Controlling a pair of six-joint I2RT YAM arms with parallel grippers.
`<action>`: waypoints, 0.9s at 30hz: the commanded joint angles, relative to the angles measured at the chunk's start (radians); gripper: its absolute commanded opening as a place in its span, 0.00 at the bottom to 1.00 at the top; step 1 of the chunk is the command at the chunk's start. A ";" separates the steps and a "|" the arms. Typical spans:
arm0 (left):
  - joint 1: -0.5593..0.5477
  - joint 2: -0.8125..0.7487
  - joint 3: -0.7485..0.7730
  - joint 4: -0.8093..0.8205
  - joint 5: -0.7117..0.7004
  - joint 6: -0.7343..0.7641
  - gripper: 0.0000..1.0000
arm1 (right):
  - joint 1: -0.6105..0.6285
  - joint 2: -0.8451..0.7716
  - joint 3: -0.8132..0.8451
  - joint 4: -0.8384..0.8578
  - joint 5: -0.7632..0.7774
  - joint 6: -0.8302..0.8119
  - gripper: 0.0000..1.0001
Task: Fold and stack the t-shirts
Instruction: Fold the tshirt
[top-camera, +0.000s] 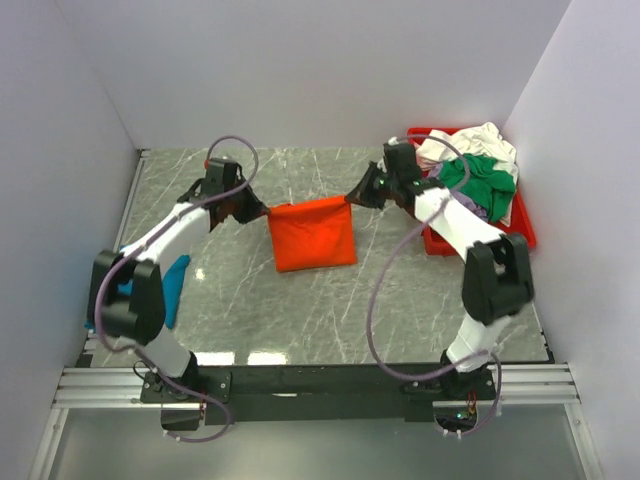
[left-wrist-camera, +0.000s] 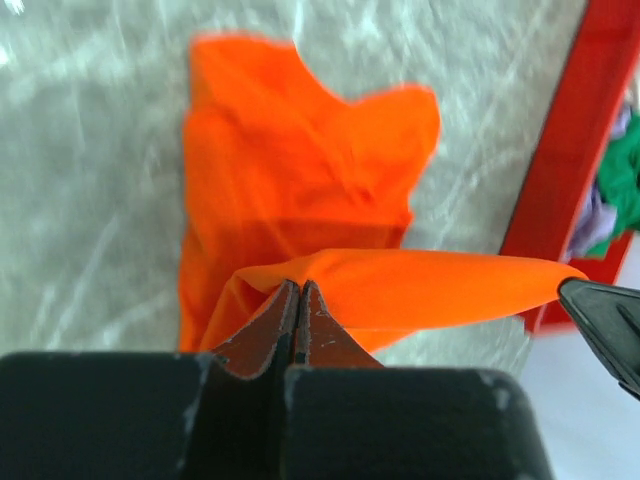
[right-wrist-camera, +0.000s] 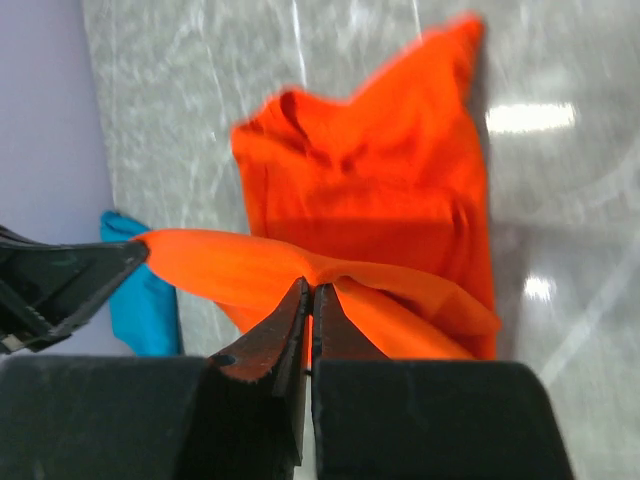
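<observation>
The bright orange t-shirt (top-camera: 312, 235) hangs stretched between both grippers above the marble table, its lower part draped on the surface. My left gripper (top-camera: 262, 212) is shut on the shirt's left top corner; in the left wrist view its tips (left-wrist-camera: 297, 284) pinch the orange cloth (left-wrist-camera: 300, 180). My right gripper (top-camera: 352, 197) is shut on the right top corner, and its tips (right-wrist-camera: 311, 288) clamp a fold of the orange cloth (right-wrist-camera: 380, 180). A teal-blue t-shirt (top-camera: 175, 285) lies folded at the left, near the left arm. White (top-camera: 480, 140) and green (top-camera: 478, 180) t-shirts are piled in the red tray.
The red plastic tray (top-camera: 520, 228) stands at the back right beside the right arm, its red rim (left-wrist-camera: 575, 150) close to the held shirt's right end. White walls close in the table on three sides.
</observation>
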 joint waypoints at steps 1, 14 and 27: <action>0.062 0.105 0.102 0.016 0.038 0.057 0.00 | -0.026 0.159 0.156 -0.007 -0.033 -0.043 0.00; 0.163 0.510 0.457 0.039 0.229 0.115 0.03 | -0.076 0.565 0.589 -0.077 -0.115 -0.020 0.03; 0.179 0.633 0.643 0.010 0.285 0.126 0.07 | -0.127 0.579 0.575 -0.037 -0.121 0.003 0.09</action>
